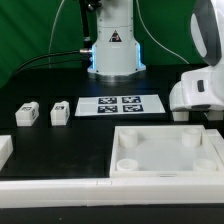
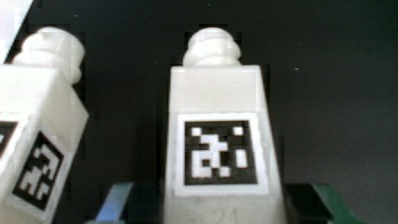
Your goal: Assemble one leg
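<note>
One tool (fingers parted) astride leg

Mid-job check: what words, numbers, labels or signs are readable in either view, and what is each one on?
No words or numbers are readable in either view.
Triangular sign on the robot base: dark triangle, its symbol too small to read.
Marker board: four black-and-white square tags, patterns only.
Centre leg, wrist view: one square tag, pattern only.
Neighbouring leg: a tag cut off at the edge, pattern only.
</note>
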Robot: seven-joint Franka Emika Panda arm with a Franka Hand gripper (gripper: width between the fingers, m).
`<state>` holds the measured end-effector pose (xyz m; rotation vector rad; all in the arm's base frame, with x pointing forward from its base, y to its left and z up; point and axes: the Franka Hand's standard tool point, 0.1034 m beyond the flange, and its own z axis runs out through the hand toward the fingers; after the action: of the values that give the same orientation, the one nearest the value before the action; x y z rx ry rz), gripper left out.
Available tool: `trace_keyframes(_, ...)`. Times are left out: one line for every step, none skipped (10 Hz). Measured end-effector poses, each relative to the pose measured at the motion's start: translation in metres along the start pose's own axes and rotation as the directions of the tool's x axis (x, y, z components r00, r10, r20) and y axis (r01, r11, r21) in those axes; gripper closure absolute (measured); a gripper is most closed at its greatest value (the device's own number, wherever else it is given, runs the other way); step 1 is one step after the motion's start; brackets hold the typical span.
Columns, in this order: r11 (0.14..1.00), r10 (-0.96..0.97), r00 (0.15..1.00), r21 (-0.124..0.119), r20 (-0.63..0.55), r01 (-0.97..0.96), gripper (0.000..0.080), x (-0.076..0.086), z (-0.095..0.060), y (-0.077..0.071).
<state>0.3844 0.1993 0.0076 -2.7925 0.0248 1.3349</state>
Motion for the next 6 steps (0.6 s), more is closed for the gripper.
trace_keyframes(1.000, 0.001, 1.000, 0.001, 0.000, -0.001, 0.0509, 0.000, 0.000, 0.000)
trace_keyframes(1.000, 0.001, 1.000, 0.002, 0.000, -0.001, 0.0509, 0.000, -0.001, 0.001)
trace_keyframes(1.000, 0.002, 1.000, 0.005, -0.001, -0.002, 0.0509, 0.000, -0.003, 0.003)
trace_keyframes(1.000, 0.000, 1.000, 0.011, -0.001, 0.000, 0.0509, -0.004, -0.010, 0.007)
trace_keyframes(1.000, -0.011, 1.000, 0.015, 0.008, 0.011, 0.0509, -0.011, -0.021, 0.016)
trace_keyframes(1.000, -0.004, 1.000, 0.023, 0.010, 0.004, 0.0509, -0.020, -0.035, 0.026)
